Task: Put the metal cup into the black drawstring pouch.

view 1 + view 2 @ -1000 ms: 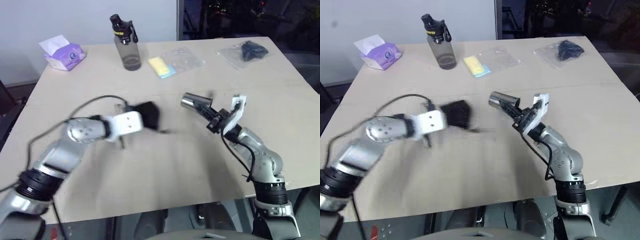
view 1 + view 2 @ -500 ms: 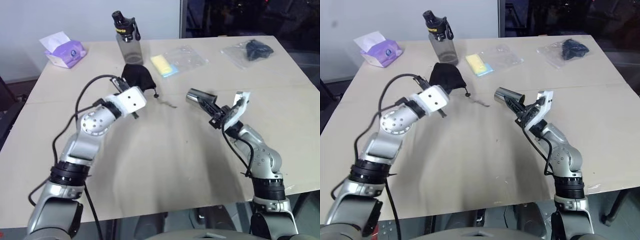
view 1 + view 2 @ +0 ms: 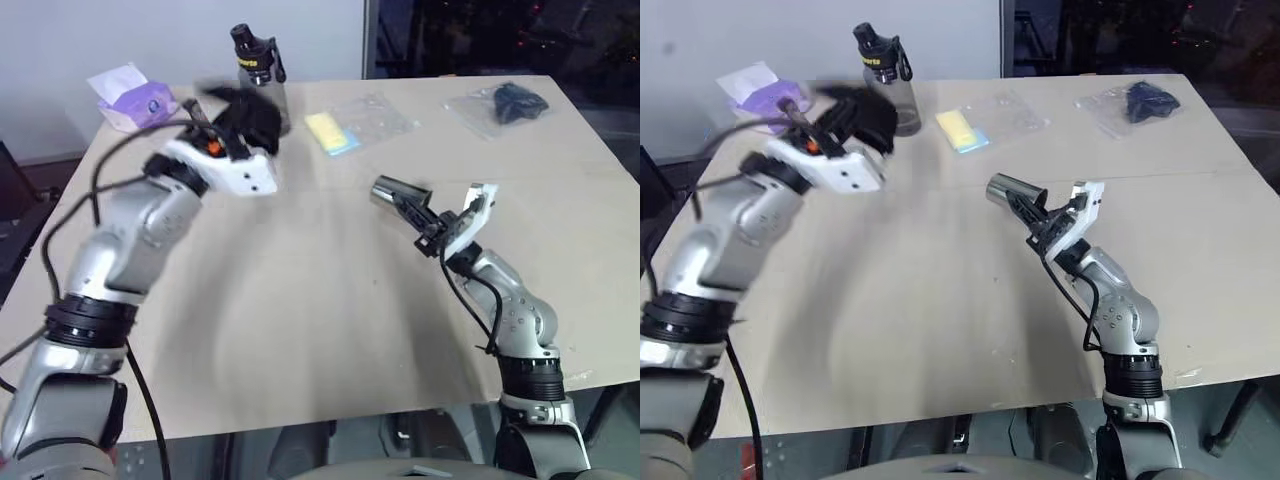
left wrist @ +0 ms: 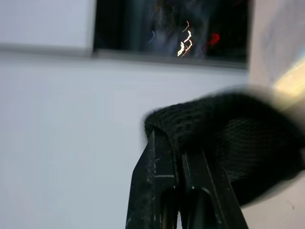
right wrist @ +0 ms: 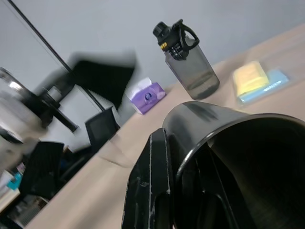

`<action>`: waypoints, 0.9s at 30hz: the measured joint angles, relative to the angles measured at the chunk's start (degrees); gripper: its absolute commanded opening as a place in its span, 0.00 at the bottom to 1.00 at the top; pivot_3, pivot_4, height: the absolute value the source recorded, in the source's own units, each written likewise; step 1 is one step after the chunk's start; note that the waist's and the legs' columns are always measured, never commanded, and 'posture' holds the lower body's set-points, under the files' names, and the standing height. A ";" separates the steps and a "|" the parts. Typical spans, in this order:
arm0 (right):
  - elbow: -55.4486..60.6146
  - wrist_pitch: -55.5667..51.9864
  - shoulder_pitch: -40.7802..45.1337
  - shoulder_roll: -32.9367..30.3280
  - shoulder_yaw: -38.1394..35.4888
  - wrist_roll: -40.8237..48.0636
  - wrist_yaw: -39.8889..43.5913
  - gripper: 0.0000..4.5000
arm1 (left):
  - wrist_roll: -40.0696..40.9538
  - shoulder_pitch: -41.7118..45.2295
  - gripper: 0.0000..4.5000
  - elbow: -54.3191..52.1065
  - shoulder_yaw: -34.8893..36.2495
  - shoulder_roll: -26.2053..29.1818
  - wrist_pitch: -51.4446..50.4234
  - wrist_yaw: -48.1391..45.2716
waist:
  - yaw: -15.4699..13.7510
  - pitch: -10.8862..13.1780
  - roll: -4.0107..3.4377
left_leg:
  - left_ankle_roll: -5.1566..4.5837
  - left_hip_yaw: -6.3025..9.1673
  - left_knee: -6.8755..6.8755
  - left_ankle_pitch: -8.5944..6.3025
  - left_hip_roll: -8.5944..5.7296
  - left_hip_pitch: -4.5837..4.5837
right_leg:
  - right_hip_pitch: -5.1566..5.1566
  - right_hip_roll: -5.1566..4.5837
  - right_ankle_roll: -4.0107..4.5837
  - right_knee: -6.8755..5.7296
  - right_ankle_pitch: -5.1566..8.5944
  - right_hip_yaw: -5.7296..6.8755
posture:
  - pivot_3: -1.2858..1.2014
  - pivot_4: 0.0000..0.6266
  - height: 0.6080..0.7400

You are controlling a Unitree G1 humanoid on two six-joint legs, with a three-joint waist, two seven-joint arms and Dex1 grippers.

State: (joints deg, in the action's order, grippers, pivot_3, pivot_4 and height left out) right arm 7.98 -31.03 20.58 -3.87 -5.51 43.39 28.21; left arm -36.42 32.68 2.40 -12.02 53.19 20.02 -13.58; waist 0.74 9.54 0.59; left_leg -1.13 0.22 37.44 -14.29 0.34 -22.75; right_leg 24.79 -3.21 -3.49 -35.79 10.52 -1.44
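Observation:
The black drawstring pouch hangs in the air over the table's left rear, just in front of the bottle. My left gripper is shut on its edge. In the left wrist view the two fingers pinch the pouch fabric. The metal cup is held above the table's middle right, lying on its side with its mouth turned back toward my right arm. My right gripper is shut on its rim, one finger outside the cup wall.
A grey bottle with a black cap stands at the back. A purple tissue pack lies at the back left. A yellow sponge in clear wrap and a dark bundle in a clear bag lie at the back right of the table.
My left arm has lifted the pouch off the table and carried it up toward the bottle, rolling the wrist. The right gripper and the cup have stayed put.

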 measured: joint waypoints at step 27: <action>4.25 -0.70 1.29 -3.09 5.47 -0.78 3.84 0.01 | 33.56 1.71 0.00 -1.54 22.07 -36.26 -53.63 -4.12 | 0.32 0.13 0.79 | -0.06 0.61 1.10 -0.03 0.26 -0.87 | 0.45 0.34 0.18 -0.57 -0.17 0.45 | 0.52 0.24 1.00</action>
State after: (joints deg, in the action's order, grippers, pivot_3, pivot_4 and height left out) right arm 12.23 -31.73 21.87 -6.96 -0.05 42.61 32.05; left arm -2.86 34.39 0.86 10.05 16.93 -33.61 -17.70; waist 1.06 9.67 1.38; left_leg -1.19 0.82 38.53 -14.32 0.59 -23.62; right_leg 25.24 -2.87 -3.31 -36.36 10.35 -0.99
